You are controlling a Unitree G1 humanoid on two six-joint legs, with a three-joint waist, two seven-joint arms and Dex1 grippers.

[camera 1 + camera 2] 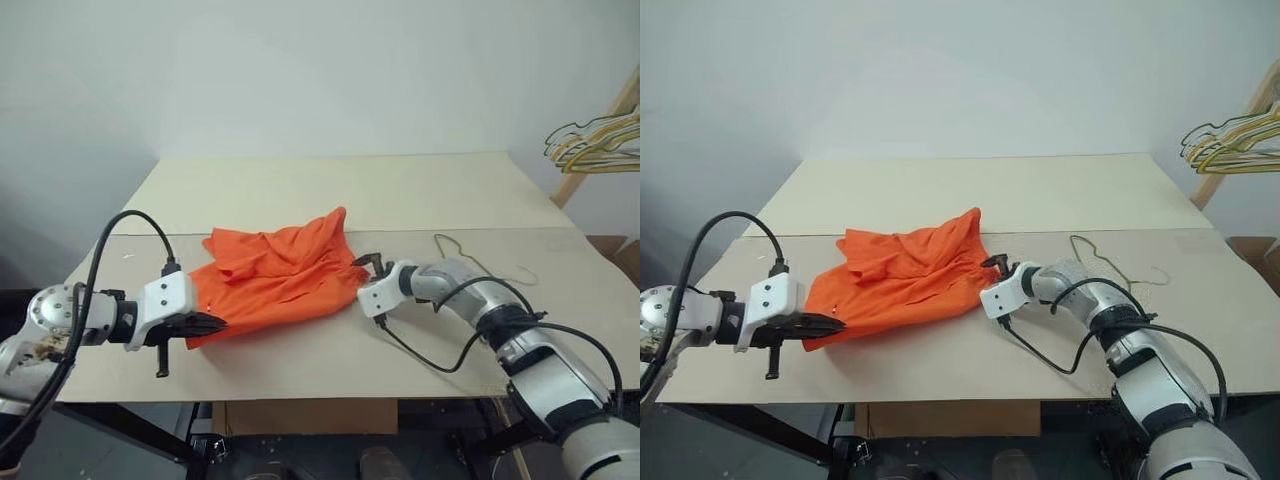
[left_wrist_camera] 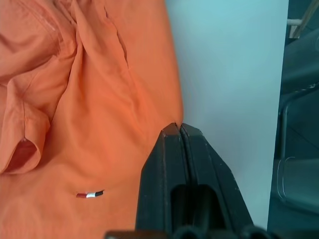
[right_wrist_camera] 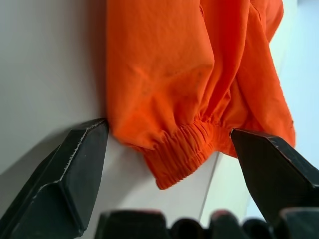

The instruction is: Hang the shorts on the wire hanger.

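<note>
Left gripper (image 2: pixel 178 130) closed at shorts (image 2: pixel 84 99) edge

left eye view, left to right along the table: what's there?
left pincer → orange shorts → right pincer → wire hanger → bunch of yellow and dark hangers, off the table at the far right.

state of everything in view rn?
shorts: crumpled on the table, not hung
wire hanger: flat on the table, bare
left gripper: shut on the shorts' edge
right gripper: open, fingers either side of the waistband
bunch of hangers: hanging on a rack
</note>
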